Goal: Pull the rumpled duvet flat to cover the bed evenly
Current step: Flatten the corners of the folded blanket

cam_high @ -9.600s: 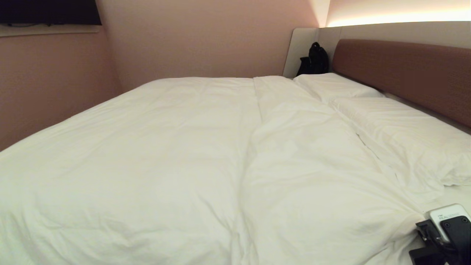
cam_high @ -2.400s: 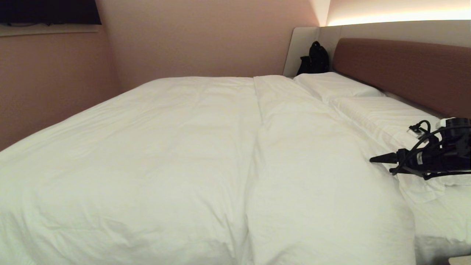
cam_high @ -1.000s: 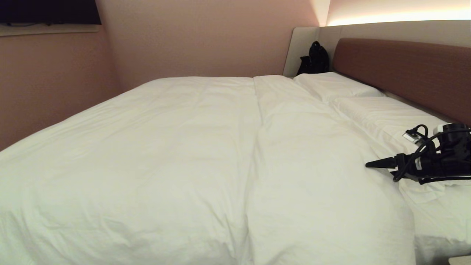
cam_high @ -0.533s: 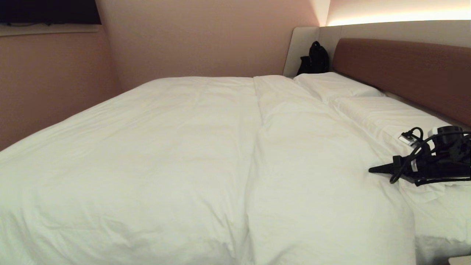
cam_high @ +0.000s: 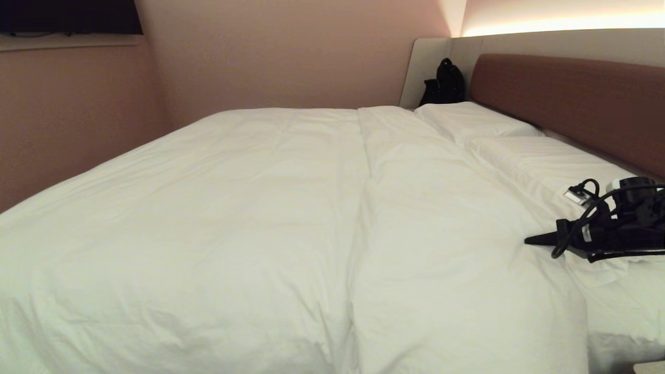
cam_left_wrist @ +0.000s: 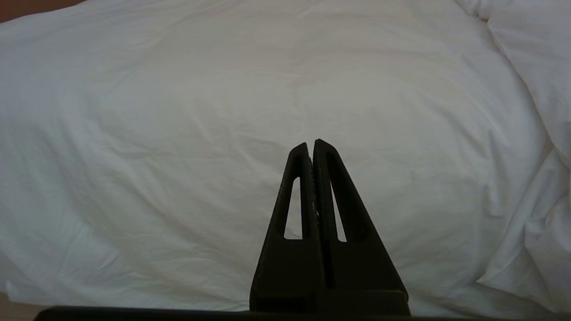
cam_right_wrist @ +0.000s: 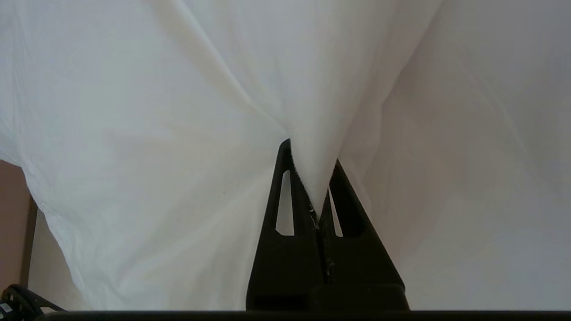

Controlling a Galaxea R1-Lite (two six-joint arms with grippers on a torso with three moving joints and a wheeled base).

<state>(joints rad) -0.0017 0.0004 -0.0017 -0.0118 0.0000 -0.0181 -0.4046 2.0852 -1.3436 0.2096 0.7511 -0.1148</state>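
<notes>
**Right gripper pinches a fold of white cloth at the pillow end of the bed**

The thick, puffy white duvet lies spread over most of the wide low bed with its reddish-brown padded headboard, a long crease running down it from the far side toward the camera. Two white rectangular pillows sit along the headboard, and a black bag stands in the far corner beside it.

The black right gripper reaches in from the right edge of the head view, low over the bedding just beside the nearer pillow. Its wrist view shows the fingers closed on a wedge of white cloth — the fabric rises taut from between them in a tent-like fold. Whether that cloth is duvet or pillow edge is not clear.

The left gripper hangs near the duvet's front face, its two black fingers pressed together, holding nothing.
</notes>
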